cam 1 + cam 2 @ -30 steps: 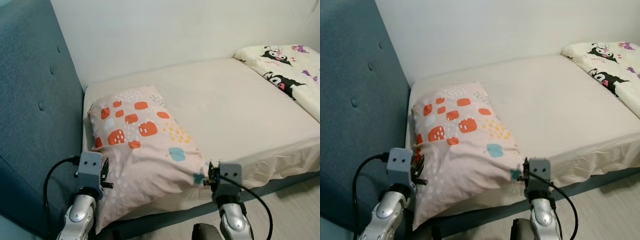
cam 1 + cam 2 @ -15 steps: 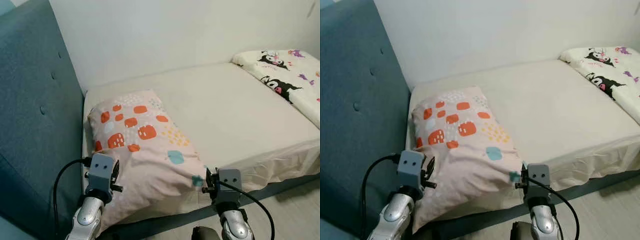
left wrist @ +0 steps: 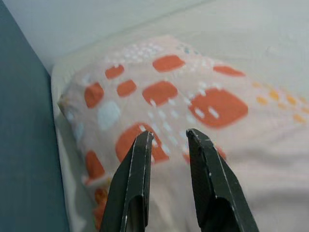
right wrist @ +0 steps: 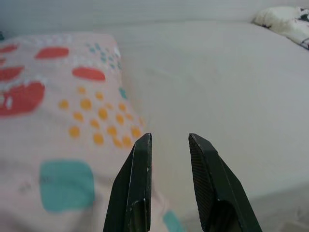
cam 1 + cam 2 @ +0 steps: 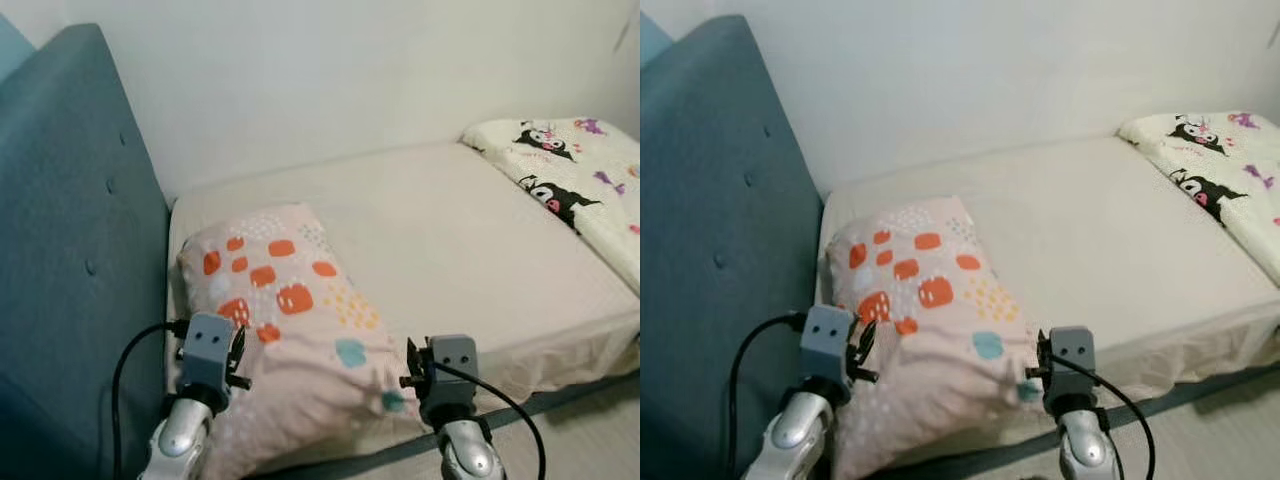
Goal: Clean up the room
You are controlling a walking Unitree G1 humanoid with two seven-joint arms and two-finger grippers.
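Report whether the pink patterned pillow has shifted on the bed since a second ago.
No. The pink patterned pillow lies as close to the teal padded headboard as before; only the camera moved.

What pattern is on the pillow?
Pale pink pillow with orange, yellow and teal blotches, clearest in the left eye view.

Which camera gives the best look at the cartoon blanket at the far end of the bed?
The left eye view: the cartoon blanket shows its prints clearly. The right eye view matches it; the right wrist view catches a blurred corner.

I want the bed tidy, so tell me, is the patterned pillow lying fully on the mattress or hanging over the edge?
Hanging over: the pillow lies flat by the headboard, but its near end droops past the mattress edge.
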